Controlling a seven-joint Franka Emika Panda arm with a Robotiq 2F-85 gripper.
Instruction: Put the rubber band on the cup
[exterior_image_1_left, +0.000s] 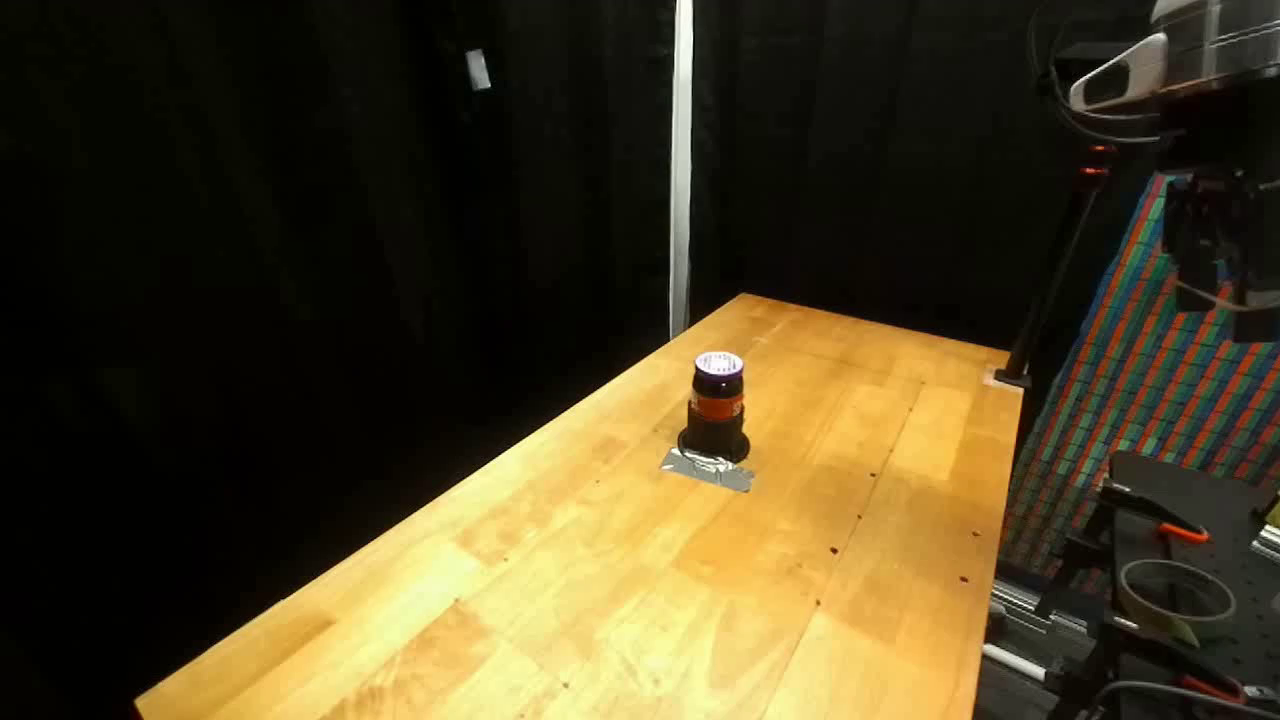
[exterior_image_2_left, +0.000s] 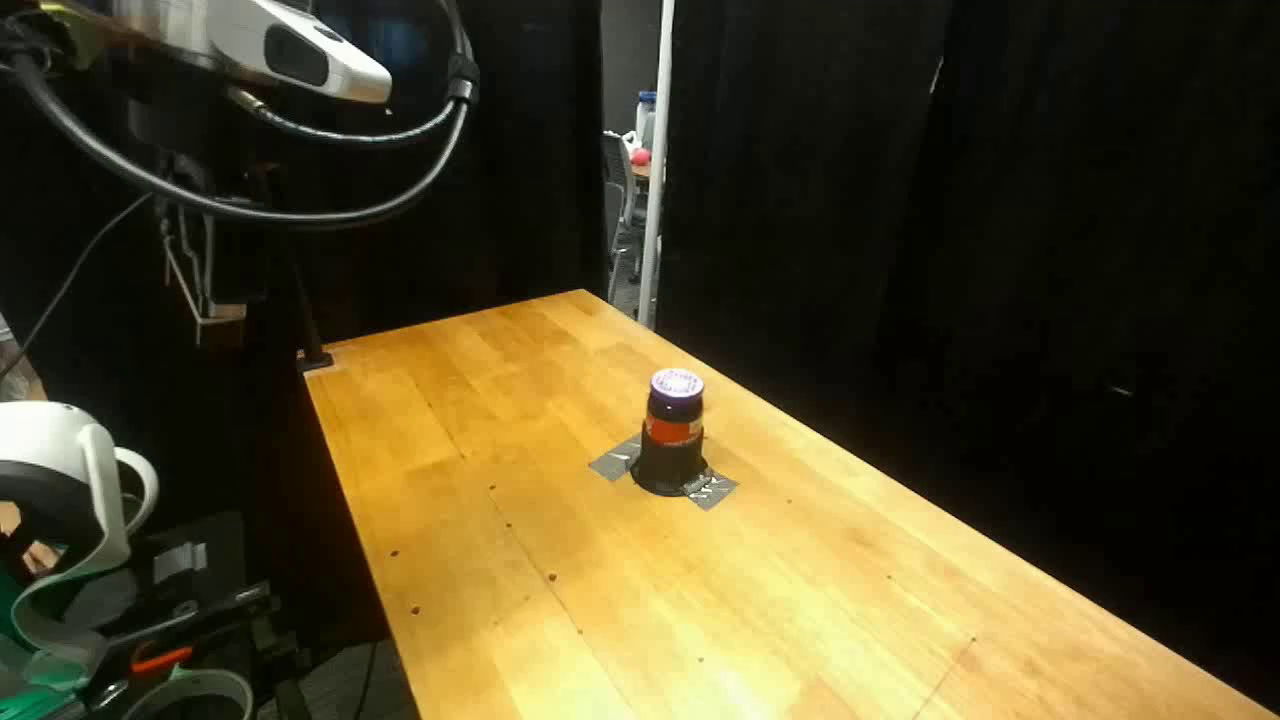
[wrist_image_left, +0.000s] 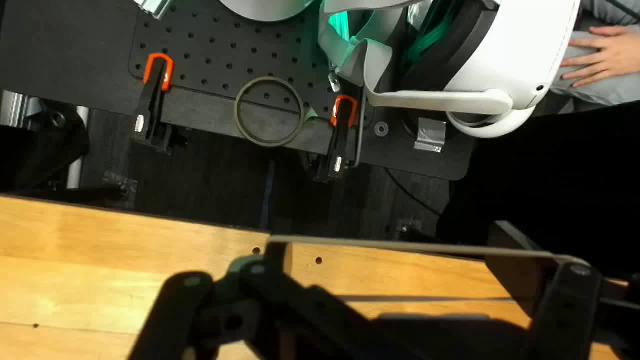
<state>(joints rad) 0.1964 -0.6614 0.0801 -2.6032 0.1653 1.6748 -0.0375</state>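
The cup (exterior_image_1_left: 717, 406) stands upright near the middle of the wooden table. It has a white and purple top, an orange-red band and a dark base, and also shows in an exterior view (exterior_image_2_left: 672, 431). My gripper (wrist_image_left: 400, 265) is open, its fingers wide apart. A tan rubber band (wrist_image_left: 420, 246) is stretched round both fingers, with strands running across the gap. In both exterior views the gripper (exterior_image_1_left: 1225, 300) hangs high beside the table's long edge, well away from the cup; it also shows here (exterior_image_2_left: 215, 315). The cup is out of the wrist view.
Grey tape (exterior_image_1_left: 715, 474) lies at the cup's base on the wooden table (exterior_image_1_left: 600, 580). A black bench beside the table holds orange-tipped clamps (wrist_image_left: 342, 125), a tape roll (wrist_image_left: 268, 142) and a white headset (wrist_image_left: 510, 60). A person's hand (wrist_image_left: 597, 57) shows beyond. A dark pole (exterior_image_1_left: 1050, 270) stands at a table corner.
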